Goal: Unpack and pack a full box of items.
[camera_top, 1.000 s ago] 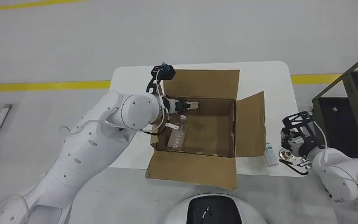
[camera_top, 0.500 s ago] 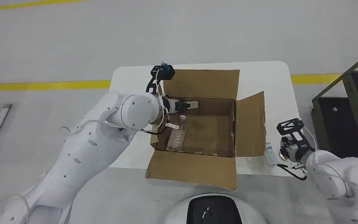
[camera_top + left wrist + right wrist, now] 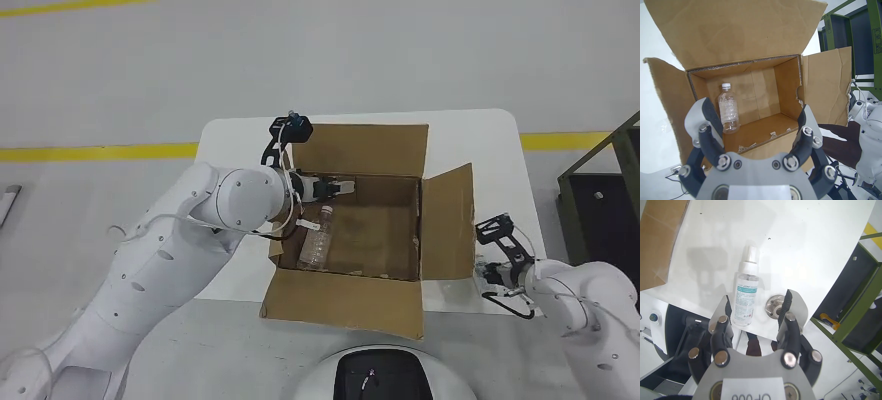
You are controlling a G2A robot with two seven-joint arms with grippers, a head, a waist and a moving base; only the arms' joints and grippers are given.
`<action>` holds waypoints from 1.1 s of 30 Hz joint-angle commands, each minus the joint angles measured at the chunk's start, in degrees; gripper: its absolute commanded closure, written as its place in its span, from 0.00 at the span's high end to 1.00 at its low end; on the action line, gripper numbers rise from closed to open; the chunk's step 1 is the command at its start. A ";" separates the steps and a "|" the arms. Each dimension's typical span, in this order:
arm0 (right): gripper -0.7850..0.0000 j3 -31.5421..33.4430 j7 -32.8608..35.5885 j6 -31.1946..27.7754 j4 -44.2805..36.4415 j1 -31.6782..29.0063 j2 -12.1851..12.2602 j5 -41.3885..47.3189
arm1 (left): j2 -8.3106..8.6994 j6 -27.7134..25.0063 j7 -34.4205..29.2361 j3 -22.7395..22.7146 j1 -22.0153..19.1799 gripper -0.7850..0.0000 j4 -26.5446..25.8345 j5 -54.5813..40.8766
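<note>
Just below right pincer [image 3: 757,293], spray bottle [image 3: 745,294]

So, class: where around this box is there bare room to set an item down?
Most of the box floor is bare, from the water bottle to the wall by the side flap. The table corner beyond that flap is bare too. Crowded: the table edge where spray bottle and metal disc lie by the right gripper.
</note>
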 commanded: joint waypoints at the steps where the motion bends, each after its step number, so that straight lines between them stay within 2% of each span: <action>1: 0.72 -0.60 -0.34 0.01 0.70 0.07 0.04 -0.27 | 0.00 0.00 0.00 0.00 0.00 1.00 0.00 0.00; 6: 0.65 -1.91 -0.99 0.41 2.13 -0.03 0.10 -0.77 | 0.00 0.00 0.00 0.00 0.00 1.00 0.00 0.00; 11: 0.50 -3.02 -1.35 1.13 2.75 -0.29 0.15 -1.44 | 0.00 0.00 0.00 0.00 0.00 1.00 0.00 0.00; 33: 0.45 -6.18 -3.10 2.54 5.43 0.70 0.33 -2.08 | 0.00 0.00 0.00 0.00 0.00 1.00 0.00 0.00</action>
